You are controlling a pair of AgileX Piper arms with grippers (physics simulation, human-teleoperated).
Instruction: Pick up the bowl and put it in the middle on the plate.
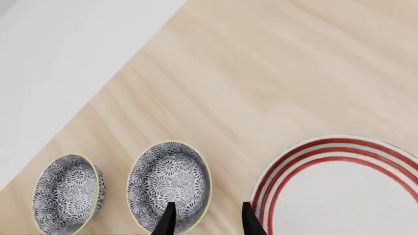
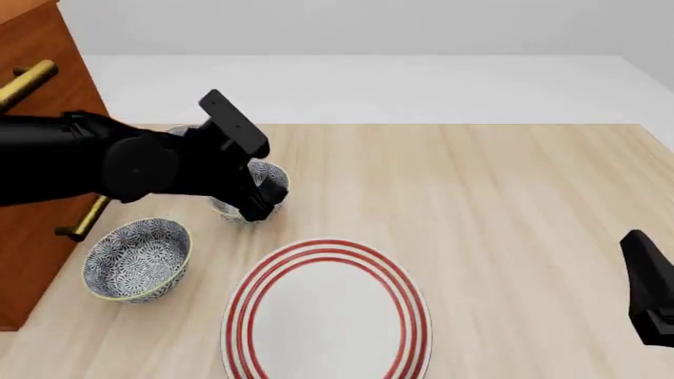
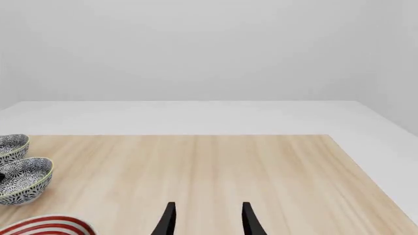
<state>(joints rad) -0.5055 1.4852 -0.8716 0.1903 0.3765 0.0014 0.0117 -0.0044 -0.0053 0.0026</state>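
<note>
While my left gripper [image 1: 207,224] hangs with fingers parted and empty, the middle bowl [image 1: 168,185] sits just under it, one fingertip over the near rim, the other outside, toward the plate [image 1: 346,191]. Left arm is nearer; right gripper [image 3: 207,220] idles apart, also parted.

Floral blue-grey bowl [image 2: 256,192] upright on table, just beyond empty red-ringed white plate [image 2: 327,316]

Wooden cabinet [image 2: 43,95] beside pale wood table [image 2: 506,205]
</note>
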